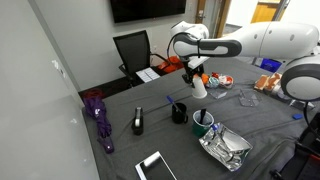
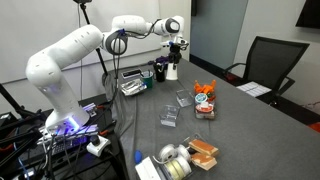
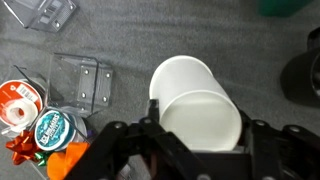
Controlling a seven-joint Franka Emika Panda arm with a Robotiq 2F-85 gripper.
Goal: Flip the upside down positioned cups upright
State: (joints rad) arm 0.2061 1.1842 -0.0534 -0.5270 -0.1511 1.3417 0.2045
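Observation:
A small plain white cup (image 3: pixel 190 100) sits between my gripper's (image 3: pixel 200 135) two black fingers, which are shut on its sides. In the wrist view one round end of the cup faces the camera. In both exterior views the gripper (image 1: pixel 197 74) (image 2: pixel 173 55) points down over the grey table, with the white cup (image 1: pixel 200 88) (image 2: pixel 172 71) hanging below it well above the cloth. The cup does not touch the table.
A black mug (image 1: pixel 179 112) and a dark green mug (image 1: pixel 203 122) stand near a foil tray (image 1: pixel 226 148). Clear plastic boxes (image 3: pixel 82 78) (image 2: pixel 170 117), tape rolls (image 3: pixel 48 128), a purple umbrella (image 1: pixel 98 115) and a phone (image 1: pixel 155 166) lie on the table. An office chair (image 1: pixel 133 50) stands behind it.

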